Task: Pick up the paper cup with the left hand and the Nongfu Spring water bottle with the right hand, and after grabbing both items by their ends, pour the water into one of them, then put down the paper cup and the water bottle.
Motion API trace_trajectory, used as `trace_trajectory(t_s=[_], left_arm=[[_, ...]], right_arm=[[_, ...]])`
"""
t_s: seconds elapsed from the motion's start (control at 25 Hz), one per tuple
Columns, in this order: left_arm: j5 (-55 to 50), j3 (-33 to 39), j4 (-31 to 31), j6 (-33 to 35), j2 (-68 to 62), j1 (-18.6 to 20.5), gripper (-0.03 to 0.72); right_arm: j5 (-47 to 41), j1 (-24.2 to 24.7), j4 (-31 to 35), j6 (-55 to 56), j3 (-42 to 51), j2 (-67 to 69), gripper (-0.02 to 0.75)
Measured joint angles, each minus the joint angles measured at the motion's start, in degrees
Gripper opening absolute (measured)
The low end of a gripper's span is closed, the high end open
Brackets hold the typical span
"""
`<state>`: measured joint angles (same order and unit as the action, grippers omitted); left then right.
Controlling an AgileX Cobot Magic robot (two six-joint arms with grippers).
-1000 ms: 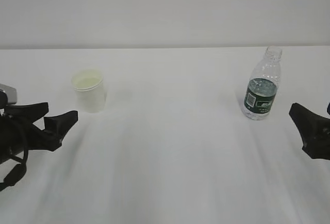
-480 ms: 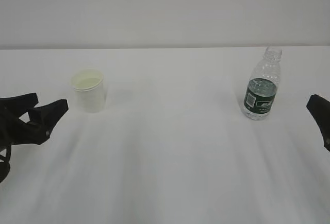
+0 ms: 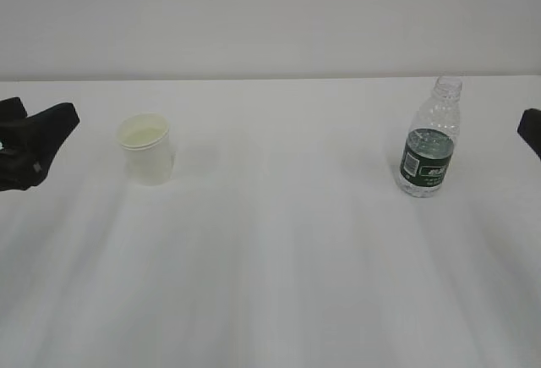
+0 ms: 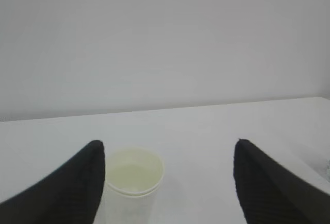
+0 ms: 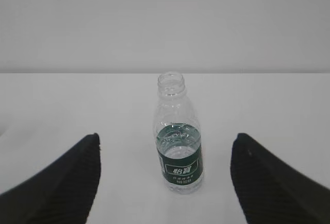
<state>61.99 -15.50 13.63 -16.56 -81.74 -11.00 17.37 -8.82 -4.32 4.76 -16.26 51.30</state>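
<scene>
The paper cup [image 4: 134, 177] stands upright on the white worktop [image 3: 279, 241], just ahead of the left hand [image 3: 30, 156] and close beside its left jaw rather than centred in the gap; nothing touches it. It looks thin-walled and light, so I judge it will crush or tip under a hard squeeze; a gentle hold low on the wall, near its base, seems the safer place, leaving the rolled rim free. The C'estbon water bottle [image 5: 179, 144] stands upright too, uncapped, squarely between and ahead of the jaws of the right hand [image 3: 531, 131], and apart from both. Its ribbed clear plastic looks springy and a little slick, and water [image 5: 178, 131] fills it to about the top of the green label, so it should be heavier than the cup and will slosh from the open neck if tilted too soon; the lower body near the bottom looks like the firmest place to take it. Both pairs of jaws stand spread wide, released and empty, wider than the thing in front of them. In the room view each hand sits at the outer edge of the worktop, well apart from its target, the cup and bottle far from one another.
</scene>
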Motion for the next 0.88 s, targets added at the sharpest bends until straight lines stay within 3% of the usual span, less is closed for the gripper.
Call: trace_trajectory(t_s=[0.4,0.64,0.88], left_arm=[[-27.6,-4.6,0.8,-3.9,18.2,-0.4,0.551],[-48.8,-9.0,7.3,-5.4,31.4,-5.3,0.538],[-66.6,-11.1,8.3,-5.4,45.1,-7.6,0.536]], right_arm=[[-23.2,0.0,0.0,-0.1,-12.6,-3.7,0.589],[-36.0,0.0,-0.2,-0.8,-16.6,-10.1,0.589],[-47.6,0.0,-0.5,-1.1,-17.7,-20.1,0.589]])
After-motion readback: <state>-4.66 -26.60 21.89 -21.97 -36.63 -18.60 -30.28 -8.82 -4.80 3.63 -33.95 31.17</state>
